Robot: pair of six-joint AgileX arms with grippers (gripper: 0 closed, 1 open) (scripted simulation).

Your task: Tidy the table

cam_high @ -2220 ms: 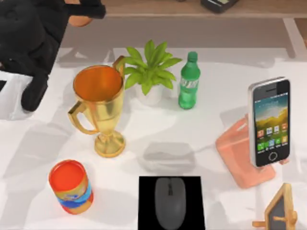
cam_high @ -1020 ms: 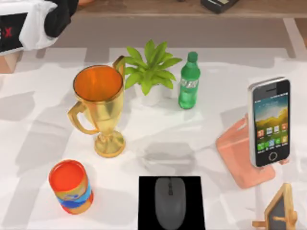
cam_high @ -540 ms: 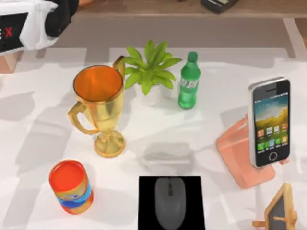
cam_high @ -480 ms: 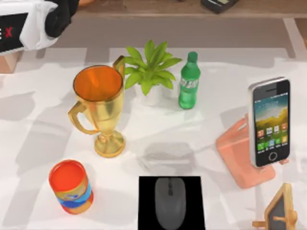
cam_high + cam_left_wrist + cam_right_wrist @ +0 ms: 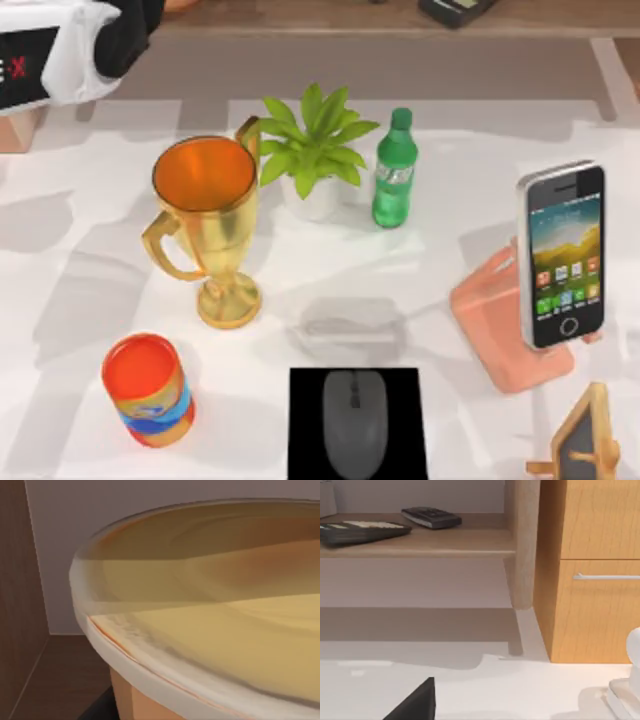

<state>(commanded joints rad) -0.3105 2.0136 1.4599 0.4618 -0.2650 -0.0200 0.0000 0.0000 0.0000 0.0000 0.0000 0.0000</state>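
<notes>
I cannot tell whether the left arm's jaws are spread or pressed together. The left arm is sitting at the far left corner of the top view, white with a black end. In the left wrist view, a round tan bowl with a pale rim is sitting very close to the camera, with brown wood behind it.

I cannot tell how the right arm's jaws are standing either. The right wrist view is looking at a wooden shelf board with a dark keyboard and a dark remote lying on it, and a wooden cabinet with a silver handle beside it.

The table is big, flat and white, and it is holding many things. A gold trophy cup is standing toward the left. Just beside it, a small green plant is sitting in a white pot, and a green bottle is standing upright near the plant. An orange can is standing at the near left. A grey mouse is resting on a black pad at the near middle. On the right, a phone is leaning on a pink stand. A little wooden chalkboard is standing at the near right corner.
</notes>
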